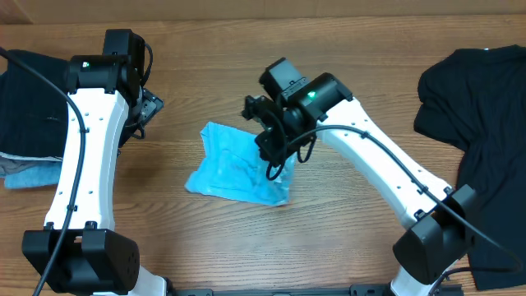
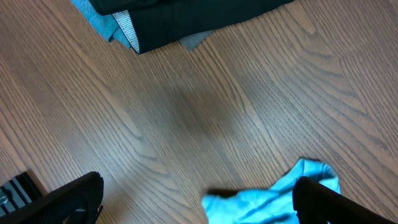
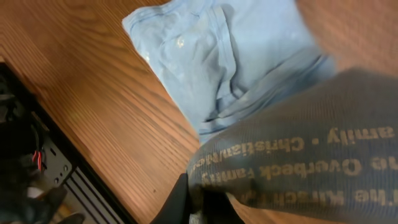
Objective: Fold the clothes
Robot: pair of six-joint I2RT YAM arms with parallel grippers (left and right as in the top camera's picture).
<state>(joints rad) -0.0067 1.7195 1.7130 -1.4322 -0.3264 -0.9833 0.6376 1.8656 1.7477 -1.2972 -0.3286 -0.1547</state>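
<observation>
Pressed together, the jaws of the right gripper (image 1: pixel 275 152) pinch a raised fold of the sky-blue T-shirt (image 1: pixel 234 168). Its printed lettering (image 3: pixel 298 155) hangs close before the wrist camera, and the rest of the shirt lies crumpled on the table (image 1: pixel 329 238) beneath and beyond them. The left gripper (image 2: pixel 199 186) hovers with its jaws spread wide and nothing between them. The shirt's edge is beside one finger, and the folded garments (image 2: pixel 186 18) lie farther ahead. A black shirt (image 1: pixel 485 123) lies well apart, on the right gripper's outer side.
</observation>
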